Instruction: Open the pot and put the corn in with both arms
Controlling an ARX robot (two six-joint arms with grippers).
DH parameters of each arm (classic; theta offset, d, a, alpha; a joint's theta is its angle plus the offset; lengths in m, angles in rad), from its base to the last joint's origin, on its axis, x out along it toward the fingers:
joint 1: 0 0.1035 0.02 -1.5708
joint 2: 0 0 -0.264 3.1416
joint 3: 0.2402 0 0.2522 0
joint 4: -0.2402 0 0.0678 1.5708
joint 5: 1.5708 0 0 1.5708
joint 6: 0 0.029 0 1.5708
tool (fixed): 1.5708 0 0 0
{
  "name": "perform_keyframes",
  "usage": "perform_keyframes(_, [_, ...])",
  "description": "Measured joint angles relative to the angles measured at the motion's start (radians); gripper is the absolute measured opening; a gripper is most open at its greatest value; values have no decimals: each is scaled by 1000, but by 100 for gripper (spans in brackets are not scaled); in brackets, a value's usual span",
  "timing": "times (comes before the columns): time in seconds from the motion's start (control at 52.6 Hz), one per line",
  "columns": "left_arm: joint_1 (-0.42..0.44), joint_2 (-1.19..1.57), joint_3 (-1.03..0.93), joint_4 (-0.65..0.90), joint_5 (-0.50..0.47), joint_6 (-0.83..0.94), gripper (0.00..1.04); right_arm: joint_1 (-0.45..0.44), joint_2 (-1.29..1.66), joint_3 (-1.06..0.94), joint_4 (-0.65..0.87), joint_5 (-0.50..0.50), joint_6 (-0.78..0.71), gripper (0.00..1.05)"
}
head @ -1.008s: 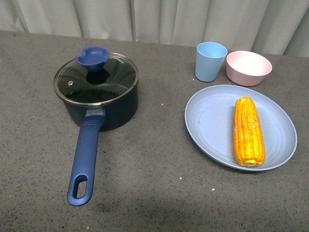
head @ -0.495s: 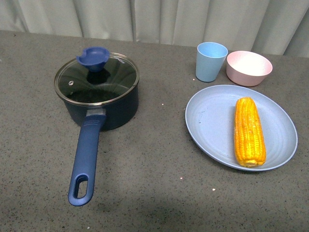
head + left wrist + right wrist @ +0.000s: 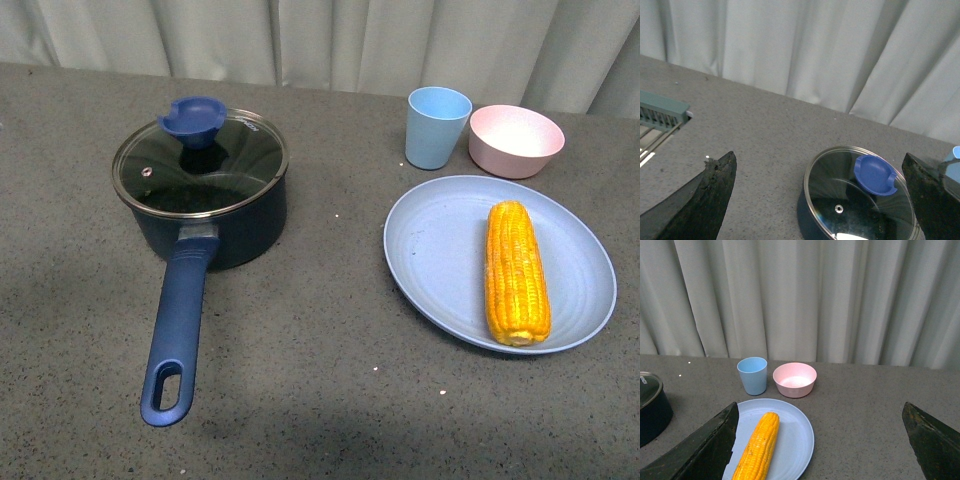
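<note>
The dark navy pot (image 3: 215, 215) stands at the left of the table, its long blue handle (image 3: 176, 330) pointing toward me. A glass lid (image 3: 200, 163) with a blue knob (image 3: 193, 120) covers it. The yellow corn (image 3: 516, 272) lies on a light blue plate (image 3: 440, 250) at the right. Neither arm shows in the front view. My left gripper (image 3: 818, 156) is open, held above and short of the lid (image 3: 860, 202) and its knob (image 3: 874, 174). My right gripper (image 3: 820, 405) is open above the table, with the corn (image 3: 757, 447) close to one finger (image 3: 705, 450).
A light blue cup (image 3: 436, 126) and a pink bowl (image 3: 515, 140) stand behind the plate. White curtains close off the far edge of the table. A grey-green rack (image 3: 660, 112) shows at the side of the left wrist view.
</note>
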Motion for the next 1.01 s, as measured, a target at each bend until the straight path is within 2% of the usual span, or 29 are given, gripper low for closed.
perform_keyframes(0.19, [-49, 295, 197, 35, 77, -8, 98, 0, 0, 0, 0, 0, 0, 96])
perform_keyframes(0.304, [-65, 393, 278, 26, 81, 8, 98, 0, 0, 0, 0, 0, 0, 96])
perform_keyframes(0.761, [-102, 620, 459, 22, 137, 97, 98, 0, 0, 0, 0, 0, 0, 96])
perform_keyframes(1.008, [-113, 702, 517, 27, 119, 141, 98, 0, 0, 0, 0, 0, 0, 96])
